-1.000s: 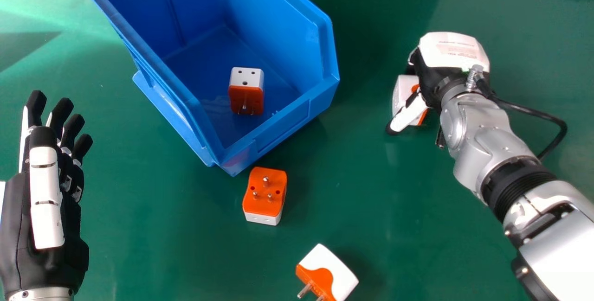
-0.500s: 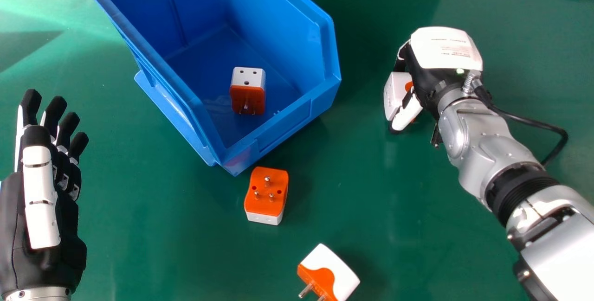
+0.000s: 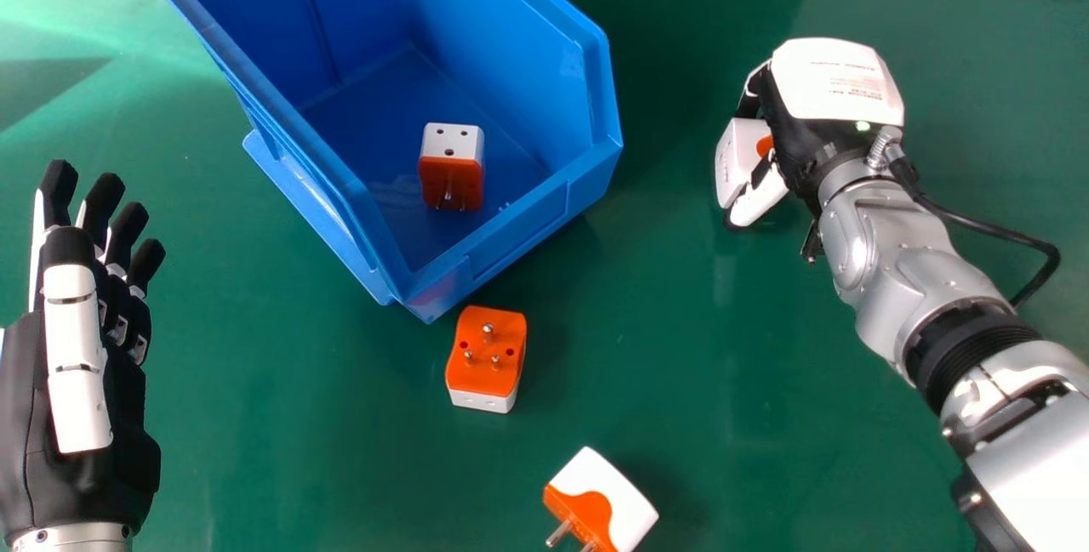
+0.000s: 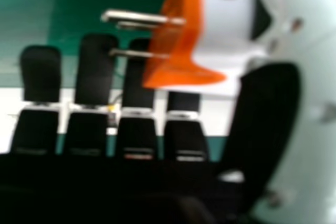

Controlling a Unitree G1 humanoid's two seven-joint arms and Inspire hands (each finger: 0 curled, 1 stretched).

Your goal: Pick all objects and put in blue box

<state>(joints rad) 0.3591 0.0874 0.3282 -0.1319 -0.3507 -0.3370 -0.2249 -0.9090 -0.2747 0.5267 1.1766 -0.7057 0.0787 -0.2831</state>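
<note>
Four plug adapters are in play, and the one worth watching is at the right of the frame. The right hand (image 3: 834,80) has shifted a little upward in the head view over the last second, and the held adapter (image 3: 735,159) has come along with it, its tilt altered too. Going with the hand like that tells me the grip has taken; I'd judge it is just being lifted, though I can't be sure how far it is off the green table (image 3: 647,322). The fingers are closed on it, with the thumb (image 4: 269,111) bearing in from the other side, and its metal prongs (image 4: 142,18) poke out free in the right hand view.

Over at lower left, the left hand (image 3: 76,365) has its fingers straight, holding nothing.

One boxed adapter (image 3: 451,165) sits inside the blue box (image 3: 502,50) at upper left. Still to do, besides the one in hand: the orange-topped adapter (image 3: 487,356) just below the box's near corner, and the tilted adapter (image 3: 608,497) at the bottom edge. Next, I'd say, the hand must rise clear of the rim and swing leftward; too low, and the adapter could knock the wall and slip.
</note>
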